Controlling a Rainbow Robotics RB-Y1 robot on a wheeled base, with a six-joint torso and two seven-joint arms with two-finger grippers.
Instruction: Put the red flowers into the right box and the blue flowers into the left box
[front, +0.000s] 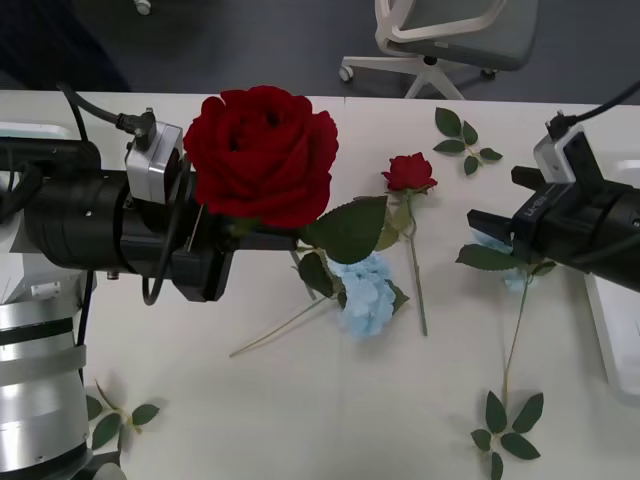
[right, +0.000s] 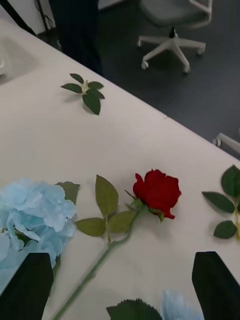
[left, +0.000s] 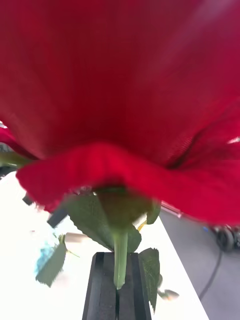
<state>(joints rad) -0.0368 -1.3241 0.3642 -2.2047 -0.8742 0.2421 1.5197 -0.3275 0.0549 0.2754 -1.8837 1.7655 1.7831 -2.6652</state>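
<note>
Holding a large red rose (front: 262, 152) raised above the bench (front: 330, 400), the left gripper (front: 215, 255) has its black fingers (left: 116, 295) pressed together on the green stem just under the bloom (the left wrist view shows the stem (left: 120, 262) pinched between the two closed pads, with the petals looming close over the camera). The bloom stands upright over the left arm, its leaves hanging toward the middle of the bench.

Farther along the bench a smaller red rose (front: 409, 172) lies flat, its stem running back toward the robot, and a pale blue hydrangea head (front: 366, 290) lies just beside that stem. In the right wrist view the same rose (right: 157, 191) lies next to the blue cluster (right: 32, 212).

The right gripper (front: 490, 232) hovers over the right part of the bench with its black fingers (right: 27, 292) spread wide apart and nothing between them. Under it a second patch of blue petals (front: 517, 279) peeks out, with a long stem trailing toward the robot.

The right box (front: 612, 330) sits at the bench's right edge, beyond the right arm. Loose leaf sprigs (front: 464, 140) lie scattered near the far edge and at the near corners.
</note>
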